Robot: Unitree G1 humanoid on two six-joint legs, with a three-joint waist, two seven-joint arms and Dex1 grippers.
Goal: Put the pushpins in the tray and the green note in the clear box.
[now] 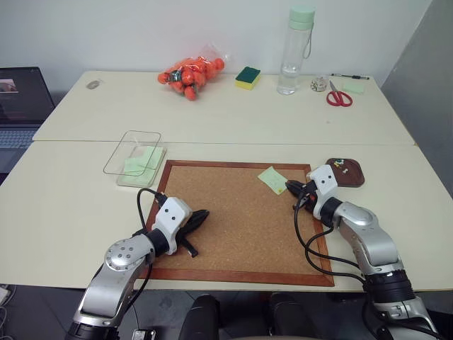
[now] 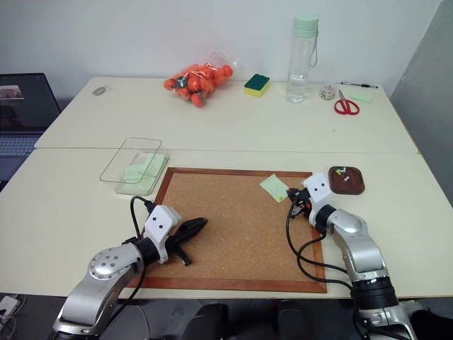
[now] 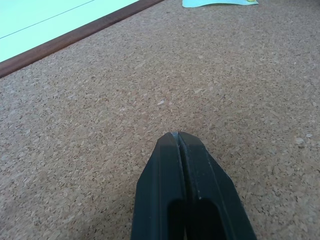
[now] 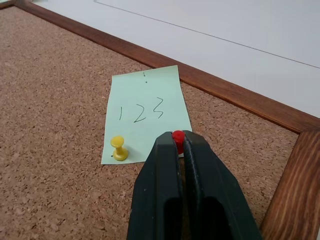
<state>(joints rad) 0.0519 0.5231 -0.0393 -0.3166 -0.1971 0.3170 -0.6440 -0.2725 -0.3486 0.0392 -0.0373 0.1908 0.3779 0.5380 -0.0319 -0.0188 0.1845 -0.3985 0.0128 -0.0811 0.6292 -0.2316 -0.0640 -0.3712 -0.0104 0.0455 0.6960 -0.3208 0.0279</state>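
The green note (image 4: 144, 112), marked "123", lies on the cork board near its far right corner. A yellow pushpin (image 4: 119, 148) stands in one of its near corners. My right gripper (image 4: 177, 137) is shut on a red pushpin (image 4: 177, 135) at the note's other near corner (image 1: 272, 179). The dark brown tray (image 1: 354, 183), with a few pushpins (image 1: 340, 164) in it, sits just right of the board, beside the right gripper (image 1: 290, 187). The clear box (image 1: 113, 164) stands off the board's far left corner. My left gripper (image 1: 202, 214) rests shut and empty over the cork.
The framed cork board (image 1: 233, 273) lies across the near table. Pale green notes lie in the clear box. At the back are a bag of orange things (image 1: 190, 74), a sponge (image 1: 248, 77), a bottle (image 1: 296, 49) and red scissors (image 1: 339, 98). A laptop (image 1: 21, 99) stands far left.
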